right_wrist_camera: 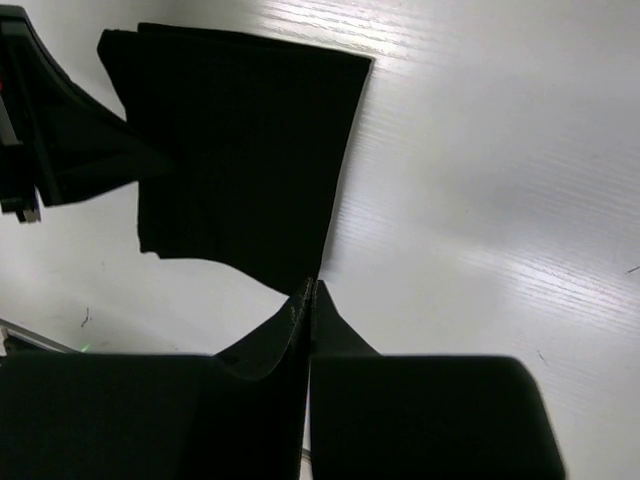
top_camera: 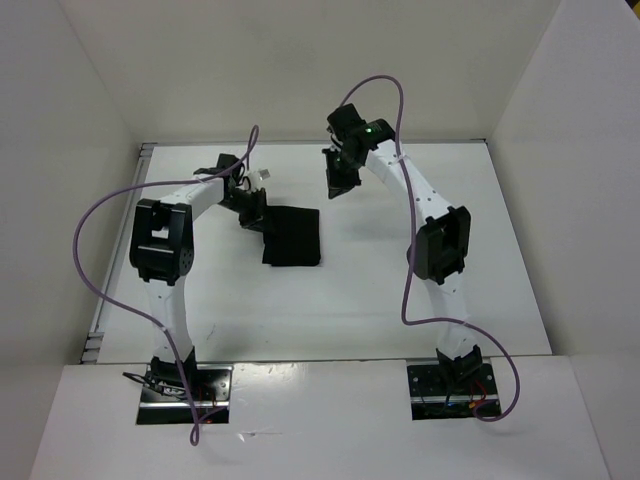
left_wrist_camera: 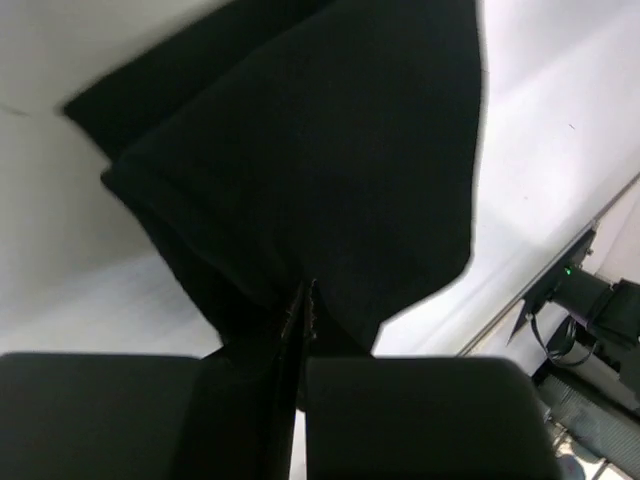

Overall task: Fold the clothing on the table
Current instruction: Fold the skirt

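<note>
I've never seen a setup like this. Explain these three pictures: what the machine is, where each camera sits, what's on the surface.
The machine is two white robot arms, the left arm and the right arm, bolted at the near edge of a white table. The wide picture looks down from above and behind them. The other two come from a camera on each wrist, so the dark shapes at the bottom are that arm's own fingers. On the table lies black clothing, folded into a rough rectangle. The left tool appears shut just over its edge. The right tool is shut too, off to the side, holding nothing.
</note>
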`<action>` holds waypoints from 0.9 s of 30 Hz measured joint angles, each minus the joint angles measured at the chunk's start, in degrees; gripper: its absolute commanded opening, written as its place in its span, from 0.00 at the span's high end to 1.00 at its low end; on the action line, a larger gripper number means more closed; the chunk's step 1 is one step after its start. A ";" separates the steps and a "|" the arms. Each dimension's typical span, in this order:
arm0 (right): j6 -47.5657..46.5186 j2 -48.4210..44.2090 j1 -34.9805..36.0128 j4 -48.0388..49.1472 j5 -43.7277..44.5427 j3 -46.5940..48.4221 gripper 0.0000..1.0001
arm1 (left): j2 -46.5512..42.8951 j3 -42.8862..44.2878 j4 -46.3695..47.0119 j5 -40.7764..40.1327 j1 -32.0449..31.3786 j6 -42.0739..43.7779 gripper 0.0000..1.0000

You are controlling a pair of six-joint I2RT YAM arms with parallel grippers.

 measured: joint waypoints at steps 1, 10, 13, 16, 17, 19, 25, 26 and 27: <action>-0.04 -0.11 0.00 -0.09 0.15 -0.37 1.00 | 0.70 -0.13 0.07 -0.11 0.52 0.00 0.94; -0.07 -3.50 0.00 -0.37 0.90 -0.87 1.00 | 4.70 -0.17 2.25 -0.28 1.42 -0.13 0.94; -0.07 -5.44 0.00 -0.31 1.36 -1.27 1.00 | 5.07 -0.15 2.34 -0.72 1.75 -1.01 0.90; -0.07 -7.72 0.00 -0.68 2.43 -1.77 1.00 | 5.07 -0.15 2.21 -0.57 1.99 -1.49 0.86; -0.04 -8.61 0.00 -0.68 2.93 -1.90 0.97 | 4.90 -0.15 2.19 -0.17 2.01 -1.44 0.78; 0.04 -10.91 0.00 -0.74 4.02 -2.56 0.88 | 3.61 -0.33 1.99 0.39 2.05 -1.42 0.73; -0.33 -23.80 -0.72 1.44 6.64 -11.69 0.61 | -14.84 -1.36 1.18 -1.46 2.16 -1.53 0.54; -0.42 -26.47 -1.14 1.99 6.38 -14.32 0.53 | -19.26 -1.44 1.62 -1.95 2.23 -1.57 0.52; -0.59 -29.03 -1.86 3.39 5.64 -17.42 0.30 | -23.47 -1.73 2.29 -2.40 2.25 -1.70 0.52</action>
